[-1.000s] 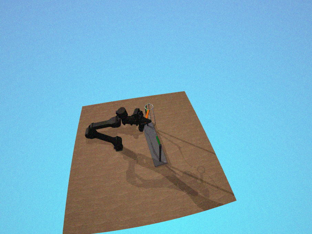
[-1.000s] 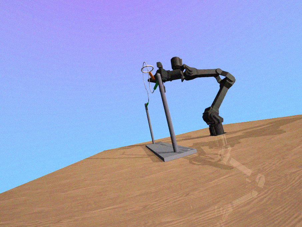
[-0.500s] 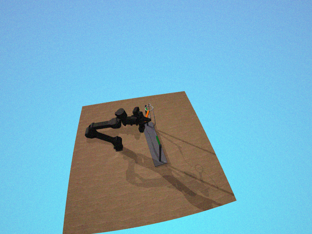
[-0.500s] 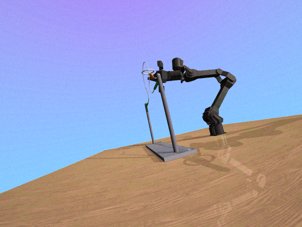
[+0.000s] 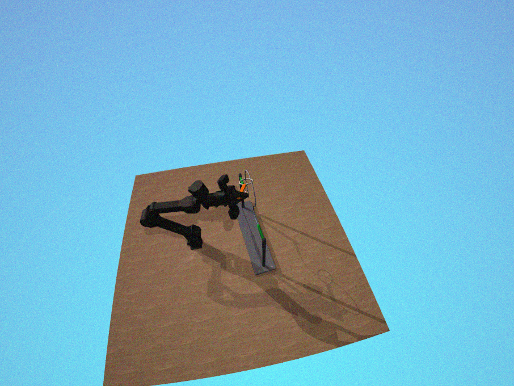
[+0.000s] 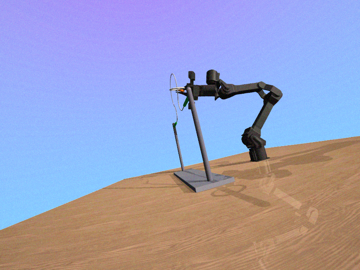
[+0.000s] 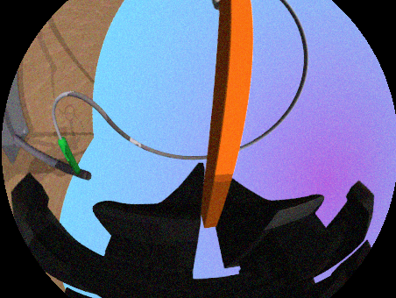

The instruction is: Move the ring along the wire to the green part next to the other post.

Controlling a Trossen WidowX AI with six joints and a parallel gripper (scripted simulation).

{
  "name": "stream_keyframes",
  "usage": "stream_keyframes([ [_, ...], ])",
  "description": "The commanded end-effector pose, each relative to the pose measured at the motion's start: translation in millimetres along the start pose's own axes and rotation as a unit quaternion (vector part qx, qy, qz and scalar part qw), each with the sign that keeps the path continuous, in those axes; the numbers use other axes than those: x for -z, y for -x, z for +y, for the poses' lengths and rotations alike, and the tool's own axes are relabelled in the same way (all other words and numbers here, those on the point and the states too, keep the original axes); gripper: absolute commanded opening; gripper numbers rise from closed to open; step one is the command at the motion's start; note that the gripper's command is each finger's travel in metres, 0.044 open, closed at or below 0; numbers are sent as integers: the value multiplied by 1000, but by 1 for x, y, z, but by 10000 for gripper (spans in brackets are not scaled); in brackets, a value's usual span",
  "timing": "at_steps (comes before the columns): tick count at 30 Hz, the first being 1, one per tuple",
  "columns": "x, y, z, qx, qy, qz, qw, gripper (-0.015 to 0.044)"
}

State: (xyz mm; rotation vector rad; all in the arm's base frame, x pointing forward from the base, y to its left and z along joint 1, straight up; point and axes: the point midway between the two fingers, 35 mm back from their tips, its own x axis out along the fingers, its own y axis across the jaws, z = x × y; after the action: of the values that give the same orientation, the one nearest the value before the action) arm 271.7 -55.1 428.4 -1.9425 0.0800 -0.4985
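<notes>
My gripper (image 5: 245, 195) (image 6: 183, 91) (image 7: 204, 167) is shut on the lower end of the orange handle (image 5: 243, 188) (image 6: 182, 90) (image 7: 234, 88). The pale ring (image 5: 246, 184) (image 6: 177, 87) is nearly level, high up at the tall loop of the grey wire (image 5: 255, 197) (image 6: 177, 114) (image 7: 302, 83). The wire appears to run through it; I cannot tell whether they touch. One green part (image 5: 241, 179) (image 6: 185, 101) is near the gripper's post. The other green part (image 5: 260, 231) (image 6: 175, 124) (image 7: 68, 155) is by the opposite post. The ring is mostly outside the wrist view.
The post (image 6: 198, 128) nearer the exterior camera stands beside the gripper. The opposite post (image 5: 264, 253) (image 6: 179, 149) stands at the other end of the grey base (image 5: 253, 240) (image 6: 193, 183). The robot arm (image 5: 172, 206) (image 6: 247, 88) reaches in from the side. Long shadows cross the table.
</notes>
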Motion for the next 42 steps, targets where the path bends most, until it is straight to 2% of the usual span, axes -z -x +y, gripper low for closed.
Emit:
stream_keyframes([
  [1, 0, 1, -2, 12, 21, -4, 1000, -150],
  [24, 0, 0, -6, 62, 117, -15, 991, -150],
  [42, 7, 2, 22, 37, 71, 1, 997, -150],
])
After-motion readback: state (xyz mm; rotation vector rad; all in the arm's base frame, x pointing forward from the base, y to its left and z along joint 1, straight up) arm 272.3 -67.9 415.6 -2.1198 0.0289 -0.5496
